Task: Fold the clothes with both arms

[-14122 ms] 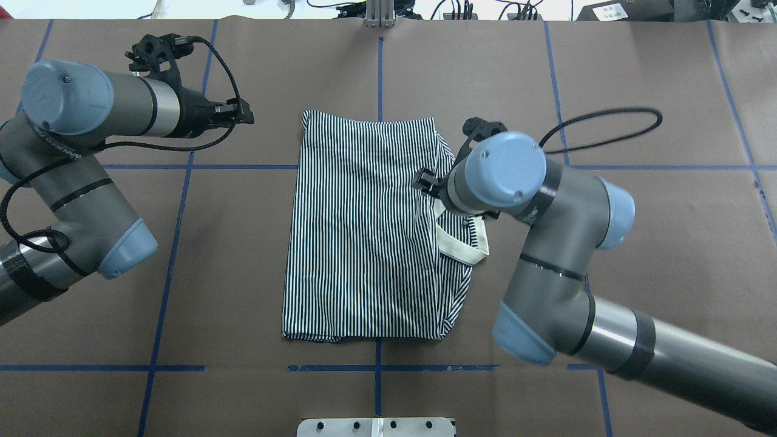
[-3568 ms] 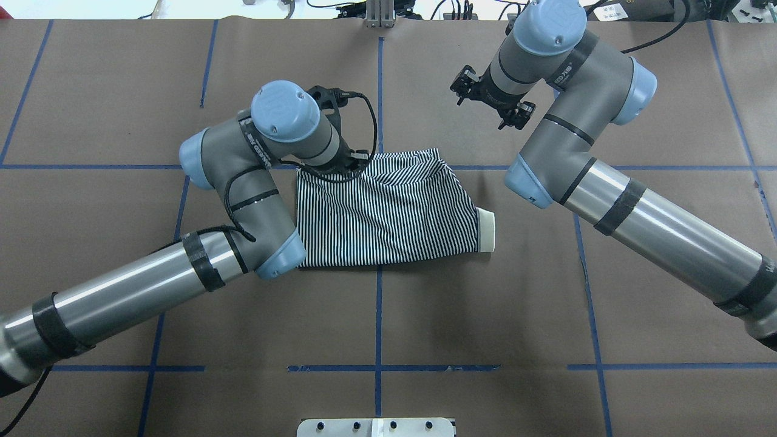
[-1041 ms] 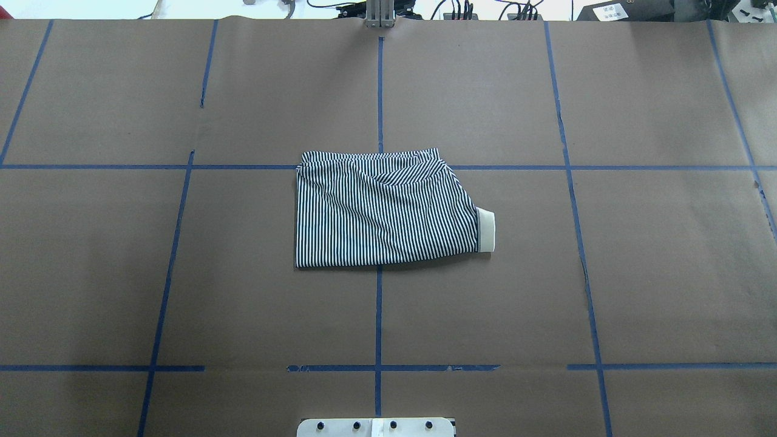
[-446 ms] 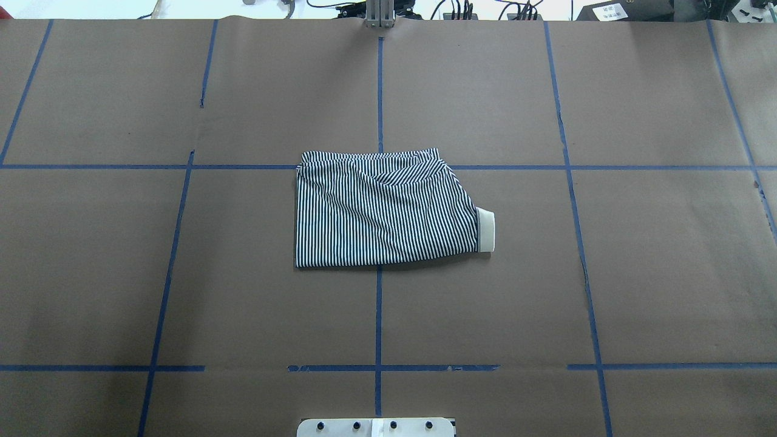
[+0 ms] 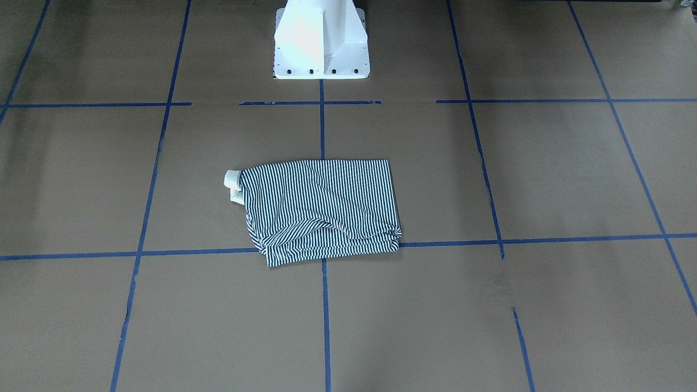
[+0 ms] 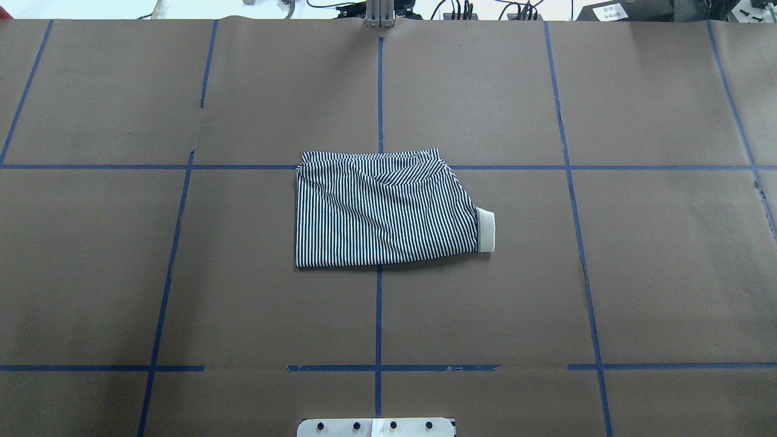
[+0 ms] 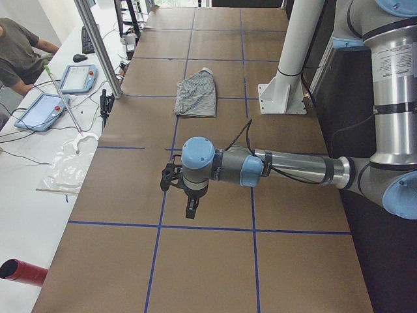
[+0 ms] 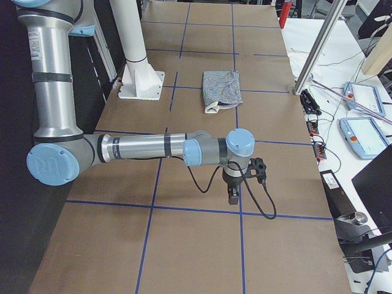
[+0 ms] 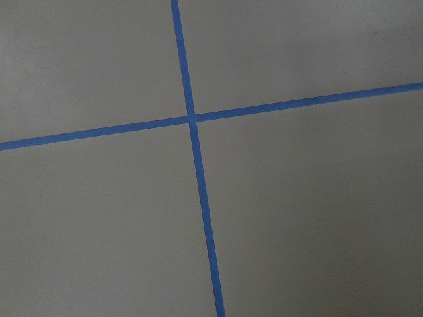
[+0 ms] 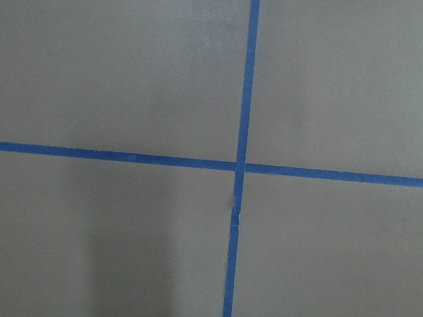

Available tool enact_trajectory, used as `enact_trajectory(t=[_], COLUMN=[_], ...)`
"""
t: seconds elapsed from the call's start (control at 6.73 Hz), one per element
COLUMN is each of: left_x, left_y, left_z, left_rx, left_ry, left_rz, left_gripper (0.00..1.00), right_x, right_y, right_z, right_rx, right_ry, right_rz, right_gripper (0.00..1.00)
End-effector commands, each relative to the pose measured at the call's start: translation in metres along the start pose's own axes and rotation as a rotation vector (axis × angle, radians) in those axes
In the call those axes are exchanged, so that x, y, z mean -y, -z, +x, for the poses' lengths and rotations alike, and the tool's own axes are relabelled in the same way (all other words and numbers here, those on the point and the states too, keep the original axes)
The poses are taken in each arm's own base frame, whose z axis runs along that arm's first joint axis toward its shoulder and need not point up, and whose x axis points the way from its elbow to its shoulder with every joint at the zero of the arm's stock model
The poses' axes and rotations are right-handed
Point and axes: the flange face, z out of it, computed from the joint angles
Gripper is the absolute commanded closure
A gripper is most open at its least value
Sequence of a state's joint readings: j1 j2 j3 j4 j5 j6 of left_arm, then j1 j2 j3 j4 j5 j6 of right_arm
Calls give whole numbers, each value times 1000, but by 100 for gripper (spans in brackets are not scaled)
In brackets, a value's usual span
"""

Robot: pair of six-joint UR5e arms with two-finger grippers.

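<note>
The striped shirt (image 6: 382,212) lies folded into a compact rectangle at the middle of the brown table, flat and untouched. Its cream collar (image 6: 487,229) pokes out at the overhead view's right edge of the fold. The front view shows the shirt (image 5: 321,207) with loose layers along its near edge. No arm appears in the overhead or front views. The left gripper (image 7: 189,207) hangs pointing down over the table, far from the shirt (image 7: 195,98). The right gripper (image 8: 233,195) hangs likewise at the opposite end, far from the shirt (image 8: 222,89). I cannot tell whether either is open or shut. Both wrist views show only brown paper and blue tape.
Blue tape lines (image 6: 377,315) divide the brown table into squares. The white pedestal base (image 5: 321,49) stands at the robot's edge. A side bench holds tablets (image 7: 78,78) and cables, with a seated person (image 7: 16,55) beside it. A red cylinder (image 7: 23,272) lies near that bench.
Since the earliest frames the shirt has been folded in half and both arms have left the overhead view. Over the last second the shirt has not moved.
</note>
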State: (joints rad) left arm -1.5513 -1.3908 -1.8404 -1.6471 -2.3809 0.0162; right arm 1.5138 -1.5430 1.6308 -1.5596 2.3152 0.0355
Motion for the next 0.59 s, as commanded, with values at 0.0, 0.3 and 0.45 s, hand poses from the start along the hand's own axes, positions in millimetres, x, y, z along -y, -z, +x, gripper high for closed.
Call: enact_trajectory(t=[0.0, 0.3, 0.45], left_x=[1, 1, 1], left_y=[-2, -8, -17], left_z=[2, 2, 5], left_rx=[1, -1, -6], left_ry=[-7, -9, -15], left_rz=[-3, -16, -37], left_gripper=[0, 0, 0], right_x=[-6, -7, -9], right_y=[-2, -2, -4], right_z=[-1, 0, 2], right_rx=[25, 25, 18], right_ry=[-8, -15, -19], right_rz=[-6, -14, -18], right_gripper=[0, 0, 0])
